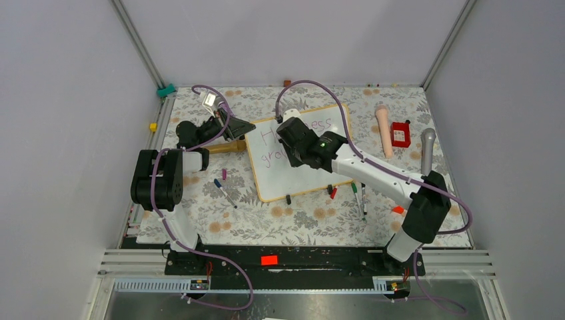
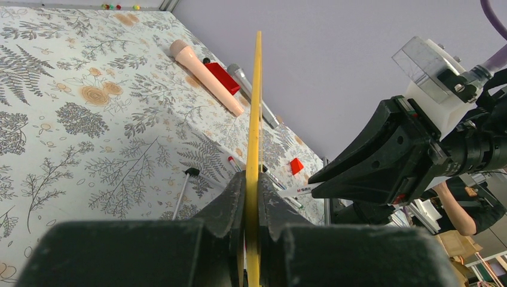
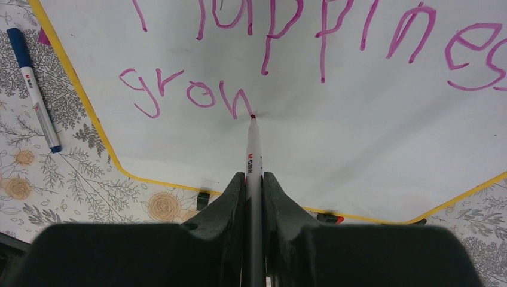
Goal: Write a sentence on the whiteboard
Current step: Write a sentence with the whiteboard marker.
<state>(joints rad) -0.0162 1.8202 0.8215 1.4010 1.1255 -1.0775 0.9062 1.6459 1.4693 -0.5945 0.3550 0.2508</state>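
The whiteboard (image 1: pixel 286 181) lies at the table's middle, its yellow rim (image 3: pixel 78 89) showing in the right wrist view. My left gripper (image 1: pixel 243 128) is shut on the board's left rim, seen edge-on between the fingers (image 2: pixel 253 191). My right gripper (image 3: pixel 253 179) is shut on a white marker (image 3: pixel 253 149), hovering over the board (image 1: pixel 288 143). The marker's tip (image 3: pixel 252 117) touches the board at the end of the second line. The pink sentence (image 3: pixel 185 92) reads "Happines" above and "grow" below, with the last letter partly drawn; its right end is cut off.
A blue marker (image 1: pixel 225 192) and a small pink cap (image 1: pixel 224 175) lie left of the board. Several markers (image 1: pixel 360 200) lie by its near right corner. A pink cylinder (image 1: pixel 384 130), a red box (image 1: pixel 400 134) and a grey rod (image 1: pixel 427 150) lie at the right.
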